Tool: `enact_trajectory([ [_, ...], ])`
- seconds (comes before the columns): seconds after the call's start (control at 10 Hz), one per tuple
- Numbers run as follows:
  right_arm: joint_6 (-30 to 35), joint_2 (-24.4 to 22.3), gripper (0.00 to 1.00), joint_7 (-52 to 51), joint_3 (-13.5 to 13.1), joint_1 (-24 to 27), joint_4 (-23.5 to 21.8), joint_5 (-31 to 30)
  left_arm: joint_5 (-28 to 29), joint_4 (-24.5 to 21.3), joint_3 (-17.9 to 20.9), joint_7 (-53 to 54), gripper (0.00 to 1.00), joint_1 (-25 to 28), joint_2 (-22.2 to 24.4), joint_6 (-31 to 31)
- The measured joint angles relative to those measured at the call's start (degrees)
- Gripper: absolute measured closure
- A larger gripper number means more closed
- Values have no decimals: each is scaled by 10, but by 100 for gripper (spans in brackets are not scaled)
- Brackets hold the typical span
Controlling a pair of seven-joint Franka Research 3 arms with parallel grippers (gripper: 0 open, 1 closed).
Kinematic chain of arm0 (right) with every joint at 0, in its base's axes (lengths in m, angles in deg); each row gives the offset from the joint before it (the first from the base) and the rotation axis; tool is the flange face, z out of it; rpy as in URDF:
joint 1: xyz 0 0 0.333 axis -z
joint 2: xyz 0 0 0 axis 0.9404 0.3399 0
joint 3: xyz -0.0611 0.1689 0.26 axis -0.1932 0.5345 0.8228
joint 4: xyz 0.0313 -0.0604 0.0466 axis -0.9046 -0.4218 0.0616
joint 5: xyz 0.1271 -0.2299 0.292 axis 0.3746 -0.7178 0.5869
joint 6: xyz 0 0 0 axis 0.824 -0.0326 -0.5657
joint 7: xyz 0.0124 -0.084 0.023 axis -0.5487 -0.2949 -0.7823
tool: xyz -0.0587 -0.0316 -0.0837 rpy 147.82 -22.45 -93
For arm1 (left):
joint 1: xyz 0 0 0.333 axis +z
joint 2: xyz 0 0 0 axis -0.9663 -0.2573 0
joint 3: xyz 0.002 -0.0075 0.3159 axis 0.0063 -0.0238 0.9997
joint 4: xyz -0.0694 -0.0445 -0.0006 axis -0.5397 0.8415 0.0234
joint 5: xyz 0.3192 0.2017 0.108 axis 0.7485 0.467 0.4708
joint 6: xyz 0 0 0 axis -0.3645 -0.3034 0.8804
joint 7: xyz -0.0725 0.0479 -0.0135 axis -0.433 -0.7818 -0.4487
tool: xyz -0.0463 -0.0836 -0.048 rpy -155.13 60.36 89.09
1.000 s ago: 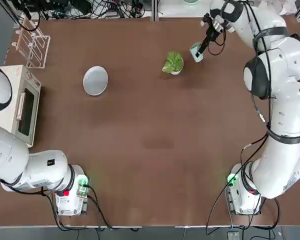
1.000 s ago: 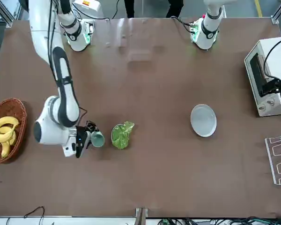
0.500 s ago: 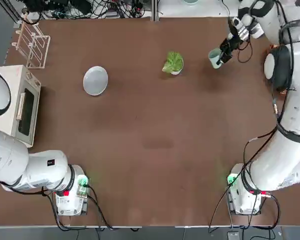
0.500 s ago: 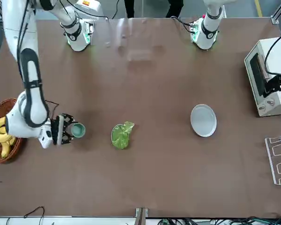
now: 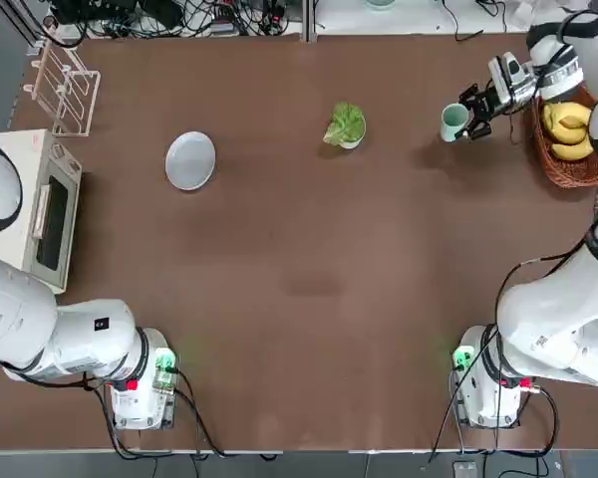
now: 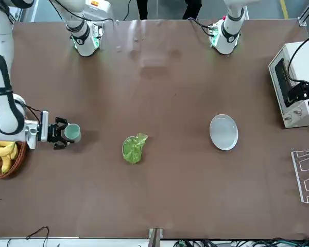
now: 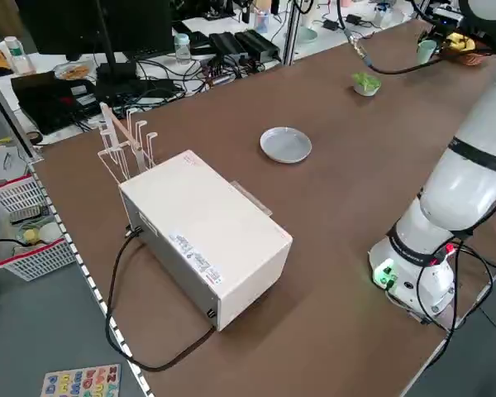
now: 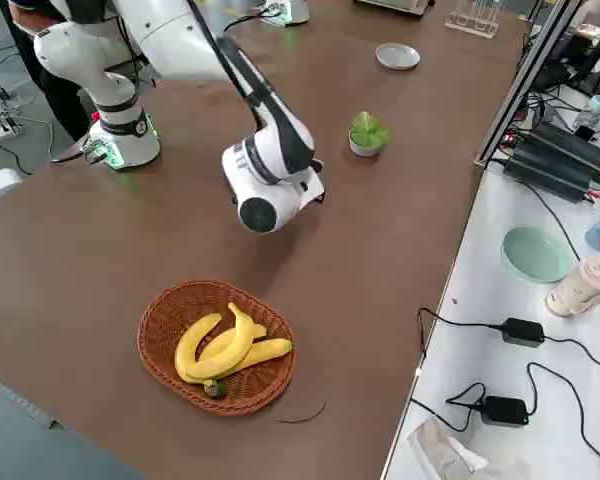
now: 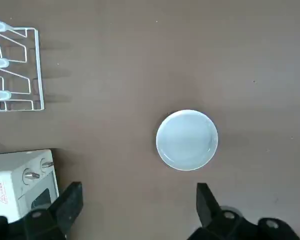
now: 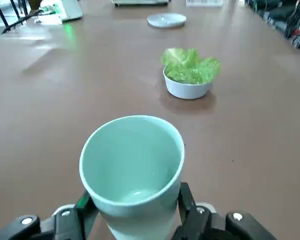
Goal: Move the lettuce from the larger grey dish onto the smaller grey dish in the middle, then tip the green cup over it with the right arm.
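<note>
The lettuce [image 5: 346,123] lies in the smaller grey dish [image 10: 186,89] at the table's far middle. The larger grey dish [image 5: 190,160] sits bare to its left. My right gripper [image 5: 475,107] is shut on the green cup [image 5: 453,120], holding it by its side, mouth up, to the right of the lettuce and next to the banana basket. The right wrist view shows the green cup [image 10: 132,170] empty, between the fingers. My left gripper [image 9: 138,205] hangs open high over the larger grey dish [image 9: 187,139], holding nothing.
A wicker basket [image 5: 556,164] with bananas sits at the table's right edge, just past the cup. A white microwave [image 5: 35,204] and a clear rack [image 5: 65,92] stand along the left side. Cables and gear line the far edge.
My right gripper has carried the green cup away from the lettuce, rightward toward the basket, turning it from tipped to mouth up. The lettuce, both dishes and the left arm have stayed put.
</note>
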Motion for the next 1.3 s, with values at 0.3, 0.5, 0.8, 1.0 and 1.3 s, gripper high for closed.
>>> enact_trajectory([
  [0.3, -5, 46, 32, -64, 10, 31, 5, 0, 0, 7, -5, 1, 0, -1, 0, -1],
  [0.5, -20, 74, 32, -71, 13, 31, 22, 1, 0, 11, -9, 1, 0, -1, 0, -1],
  [0.8, -31, 98, 32, -71, 12, 33, 38, 1, 0, 13, -10, 1, 0, -1, 0, -2],
  [1.0, -34, 102, 29, -71, 12, 34, 41, 1, 0, 13, -10, 1, 0, -2, 0, -3],
  [1.3, -35, 102, 0, -71, 11, 39, 42, 1, 0, 13, -9, 1, 0, 1, -3, -4],
])
